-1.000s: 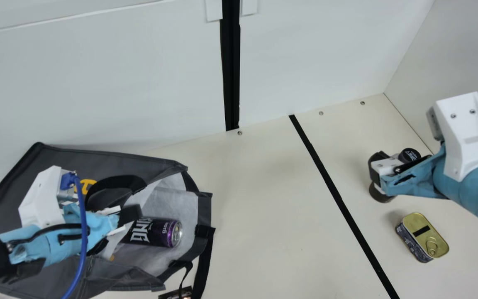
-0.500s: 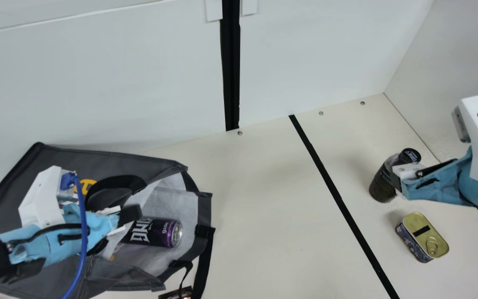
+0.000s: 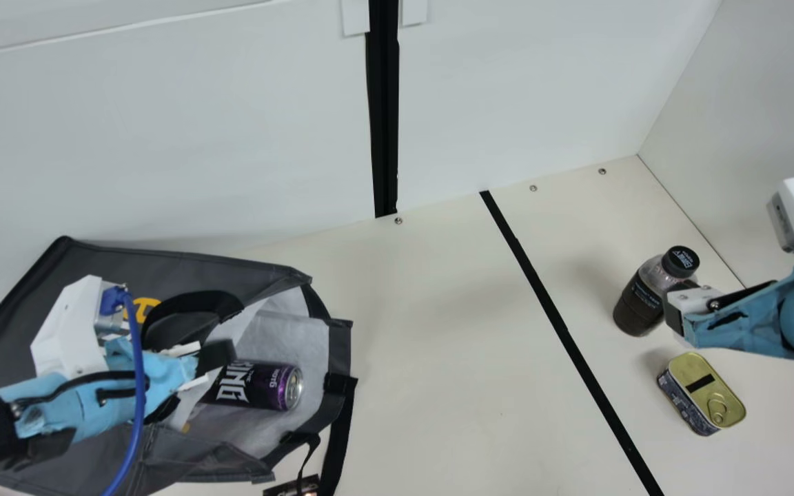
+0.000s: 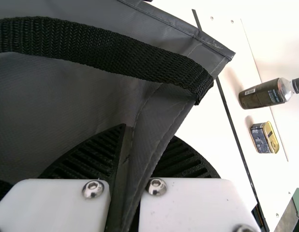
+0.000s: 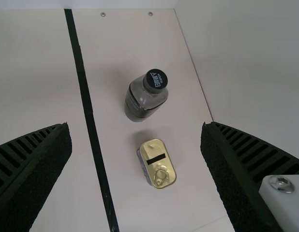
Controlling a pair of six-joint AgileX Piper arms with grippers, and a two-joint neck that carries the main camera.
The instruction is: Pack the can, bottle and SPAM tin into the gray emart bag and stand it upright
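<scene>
Right pincer hangs spread near the upright bottle.

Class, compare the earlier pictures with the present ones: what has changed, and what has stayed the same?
The right gripper has shifted toward the main view's right and now sits slightly lower there, uncovering most of the bottle. Nothing was visibly picked up. The bottle, tin and can kept their places, and the left gripper still pinches the gray bag.
</scene>
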